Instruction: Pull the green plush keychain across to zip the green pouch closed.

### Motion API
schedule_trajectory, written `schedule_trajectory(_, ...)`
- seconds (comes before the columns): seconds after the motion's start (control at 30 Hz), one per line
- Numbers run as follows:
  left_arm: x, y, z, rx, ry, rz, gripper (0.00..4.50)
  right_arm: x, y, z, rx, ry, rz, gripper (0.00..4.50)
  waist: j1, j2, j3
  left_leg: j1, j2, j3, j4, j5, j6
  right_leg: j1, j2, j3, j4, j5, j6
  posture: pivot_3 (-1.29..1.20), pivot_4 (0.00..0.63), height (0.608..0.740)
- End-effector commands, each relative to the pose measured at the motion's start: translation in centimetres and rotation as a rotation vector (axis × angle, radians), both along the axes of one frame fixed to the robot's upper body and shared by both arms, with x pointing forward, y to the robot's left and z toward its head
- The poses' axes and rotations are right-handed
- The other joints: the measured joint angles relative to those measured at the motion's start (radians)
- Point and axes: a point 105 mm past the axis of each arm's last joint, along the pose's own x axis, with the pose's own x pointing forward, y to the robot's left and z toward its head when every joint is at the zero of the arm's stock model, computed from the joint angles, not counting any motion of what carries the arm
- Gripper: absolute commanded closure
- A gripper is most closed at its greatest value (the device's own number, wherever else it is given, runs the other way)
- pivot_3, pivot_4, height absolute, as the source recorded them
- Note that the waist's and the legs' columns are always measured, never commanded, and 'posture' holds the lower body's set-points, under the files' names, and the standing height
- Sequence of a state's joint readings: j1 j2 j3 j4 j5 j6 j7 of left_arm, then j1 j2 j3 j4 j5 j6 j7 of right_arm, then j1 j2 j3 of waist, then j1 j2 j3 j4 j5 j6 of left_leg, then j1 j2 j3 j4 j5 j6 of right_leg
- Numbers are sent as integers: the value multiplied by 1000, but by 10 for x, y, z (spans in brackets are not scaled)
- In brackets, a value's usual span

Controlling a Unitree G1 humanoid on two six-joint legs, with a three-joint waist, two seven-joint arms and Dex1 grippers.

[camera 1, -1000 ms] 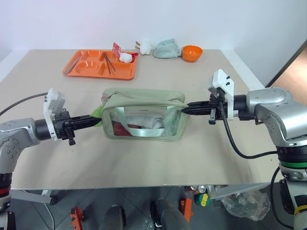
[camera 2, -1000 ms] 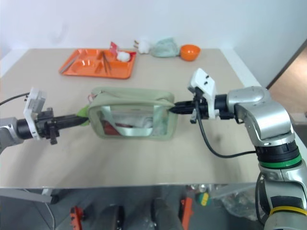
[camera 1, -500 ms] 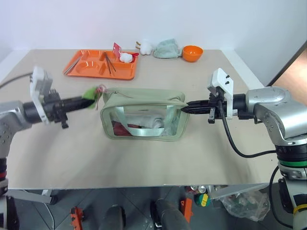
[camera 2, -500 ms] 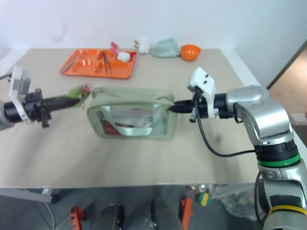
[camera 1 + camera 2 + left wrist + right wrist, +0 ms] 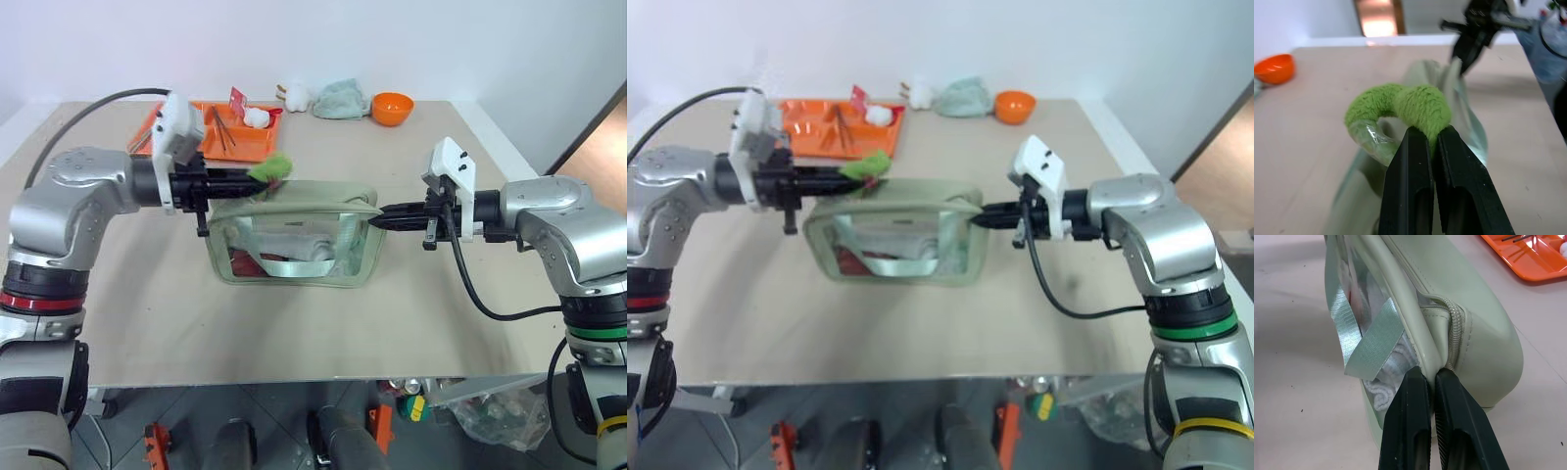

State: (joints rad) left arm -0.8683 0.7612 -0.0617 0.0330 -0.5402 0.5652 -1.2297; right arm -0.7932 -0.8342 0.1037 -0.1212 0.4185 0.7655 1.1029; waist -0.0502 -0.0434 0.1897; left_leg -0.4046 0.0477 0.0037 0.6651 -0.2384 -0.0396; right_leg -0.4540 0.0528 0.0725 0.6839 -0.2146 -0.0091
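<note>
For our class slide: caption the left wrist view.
Left gripper pinches the green plush keychain above the green pouch.

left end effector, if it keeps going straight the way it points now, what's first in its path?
Probably the right end effector. The left end effector, shut on the green plush keychain, points along the top of the green pouch toward it. Depth is unclear, so it may pass just behind.

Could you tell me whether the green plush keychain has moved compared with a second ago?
Yes. The green plush keychain, pinched in the left hand, has travelled from the green pouch's left end up over its top, toward the right hand.
</note>
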Motion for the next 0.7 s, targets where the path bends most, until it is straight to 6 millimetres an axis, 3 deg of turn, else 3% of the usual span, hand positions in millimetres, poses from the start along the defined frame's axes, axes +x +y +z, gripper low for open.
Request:
schedule_trajectory(0.03,-3,-4,4,43,-36,-27,4490,-4,0,12,11,-54,0,4500,0,0,0,0,0,0,0,0,0,0,0,0,0,0,0,0,150,740)
schedule_trajectory(0.27,5,6,19,-19,-33,35,2263,-4,0,11,15,-55,-3,4500,0,0,0,0,0,0,0,0,0,0,0,0,0,0,0,0,150,740)
schedule_trajectory(0.3,6,7,20,-18,-41,42,1782,-4,1,11,16,-56,-1,4500,0,0,0,0,0,0,0,0,0,0,0,0,0,0,0,0,150,740)
schedule_trajectory(0.4,3,11,25,-30,-42,40,944,-3,2,12,19,-59,2,4500,0,0,0,0,0,0,0,0,0,0,0,0,0,0,0,0,150,740)
schedule_trajectory(0.47,-1,14,29,-50,-32,35,136,-3,3,12,20,-61,5,4500,0,0,0,0,0,0,0,0,0,0,0,0,0,0,0,0,150,740)
schedule_trajectory(0.7,-18,32,52,-160,2,18,36,-2,5,13,22,-63,11,4500,-1,0,0,0,0,0,0,0,0,0,0,-1,0,0,0,0,150,740)
